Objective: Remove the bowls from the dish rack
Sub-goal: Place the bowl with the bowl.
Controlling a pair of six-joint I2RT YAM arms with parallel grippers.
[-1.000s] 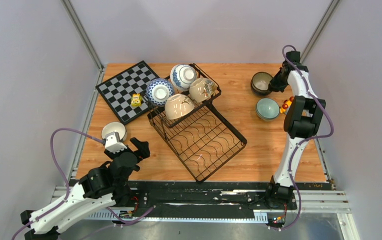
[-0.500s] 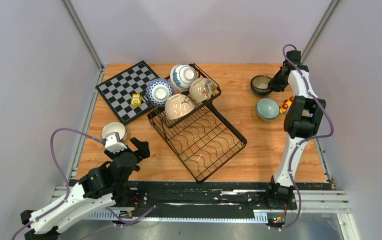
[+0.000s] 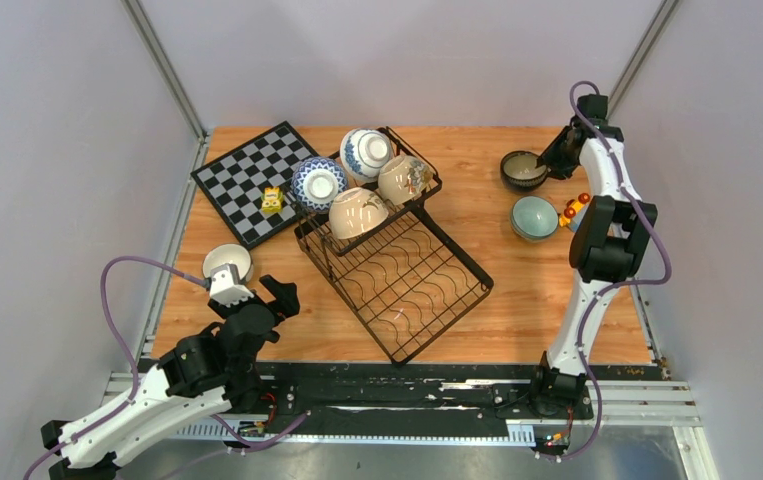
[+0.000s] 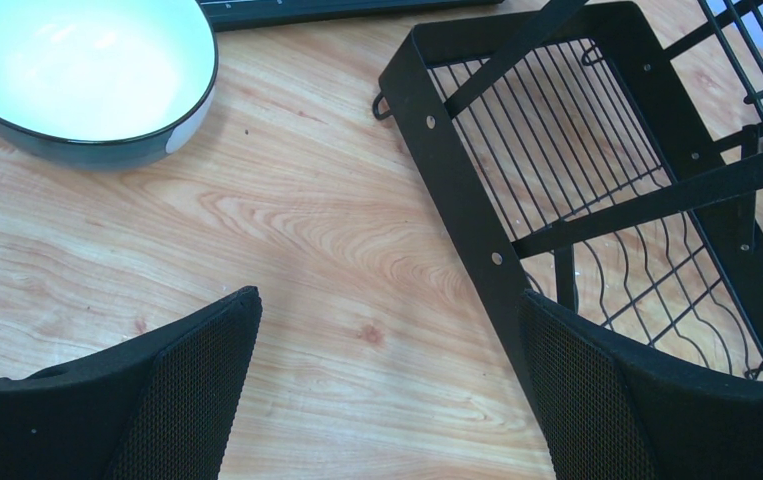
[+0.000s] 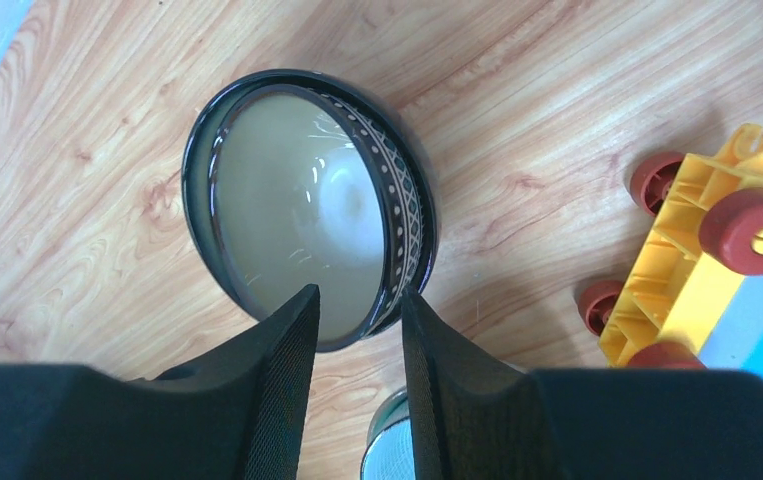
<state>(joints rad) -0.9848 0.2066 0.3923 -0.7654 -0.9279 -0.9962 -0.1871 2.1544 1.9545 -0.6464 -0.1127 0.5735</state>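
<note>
The black wire dish rack [image 3: 402, 285] stands mid-table. Its raised basket holds two blue-and-white bowls [image 3: 319, 183] [image 3: 367, 152] and two beige bowls [image 3: 404, 178] [image 3: 358, 212]. A dark-glazed bowl [image 3: 522, 167] and a pale teal bowl [image 3: 534, 216] sit upright on the table at the right. A white-inside bowl [image 3: 227, 262] sits at the left. My right gripper [image 3: 554, 158] hovers at the dark bowl's near rim [image 5: 297, 200], its jaws [image 5: 355, 295] slightly apart and holding nothing. My left gripper [image 3: 255, 288] is wide open [image 4: 387, 300] over bare wood between the white bowl [image 4: 77, 70] and the rack's edge [image 4: 457, 200].
A chessboard [image 3: 247, 180] with a small yellow block [image 3: 272, 200] lies at the back left. A yellow toy with red wheels [image 5: 717, 260] sits by the right edge, close to the teal bowl [image 5: 392, 450]. The rack's lower tray holds no bowls.
My right arm has risen a little at the dark bowl. The bowl stays on the table. The left arm has not moved.
</note>
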